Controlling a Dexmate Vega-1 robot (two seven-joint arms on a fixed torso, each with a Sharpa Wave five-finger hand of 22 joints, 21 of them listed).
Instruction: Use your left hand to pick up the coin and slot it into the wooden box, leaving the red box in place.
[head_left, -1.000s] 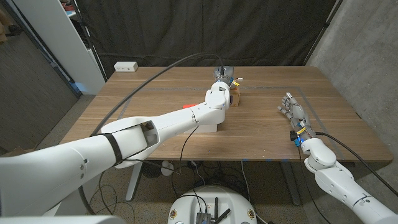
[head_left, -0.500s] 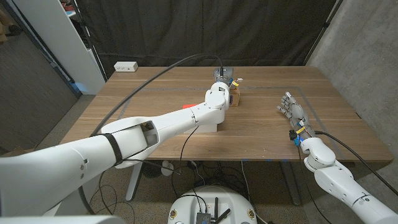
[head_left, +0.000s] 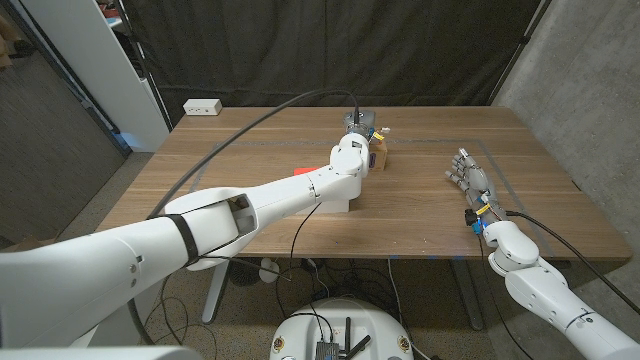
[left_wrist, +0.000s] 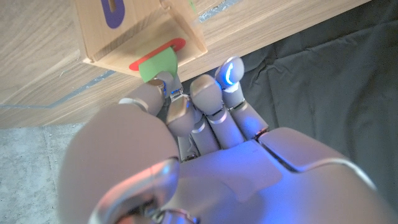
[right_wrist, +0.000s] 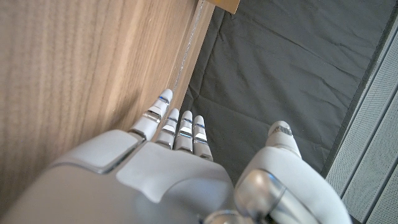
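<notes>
Wooden tabletop (head_left: 250, 170) under black drapes: left hand (head_left: 357, 130) pinching flat green coin (left_wrist: 158, 65) at pale wooden box (left_wrist: 134, 31), upper left of wrist frame. Aligning edge-on, pressing gently. Right hand (head_left: 472, 178) waiting, fingers straight, together.

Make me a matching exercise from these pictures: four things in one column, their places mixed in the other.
Things
1. flat green coin
2. red box
3. right hand
4. white power strip

Places
A. partly hidden behind the left arm
B. by the table's far left corner
C. at the slot of the light wooden box
D. on the table's right side, holding nothing

Pairs: 1-C, 2-A, 3-D, 4-B
</notes>
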